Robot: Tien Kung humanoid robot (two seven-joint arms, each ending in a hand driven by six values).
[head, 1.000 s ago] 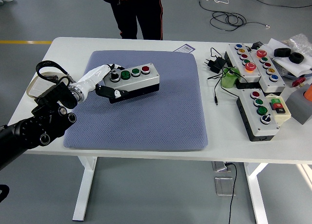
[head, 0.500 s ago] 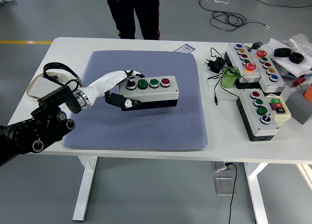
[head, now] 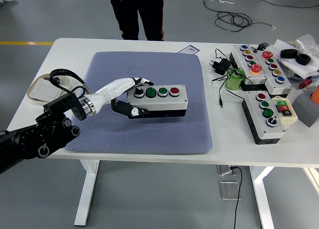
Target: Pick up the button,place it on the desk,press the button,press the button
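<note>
A white table (head: 50,124) seen from above, with a blue-grey mat (head: 164,129) covering its middle. From the 8 o'clock corner the robot's black left arm reaches in. Its white-shelled left hand (head: 127,97) is clamped on the left end of a grey button box (head: 159,100), fingers over the top edge and thumb under the front face. The box carries a black knob, two green buttons and a red one. It sits near the centre of the mat and appears to be held slightly above it, with a shadow beneath; contact with the mat cannot be confirmed.

At 12 o'clock a person (head: 137,12) in dark trousers stands behind the table. Toward 2 and 3 o'clock lie more button boxes (head: 261,64), a green roll (head: 234,80) and a black plug and cable (head: 219,69).

The right arm is not in view.

The risk, as a judgement: the grip is at one end only, so the free right end could sag or swing, and the box could slip out or land tilted if released too early. The soft mat may also let it rock when the buttons are pressed.
</note>
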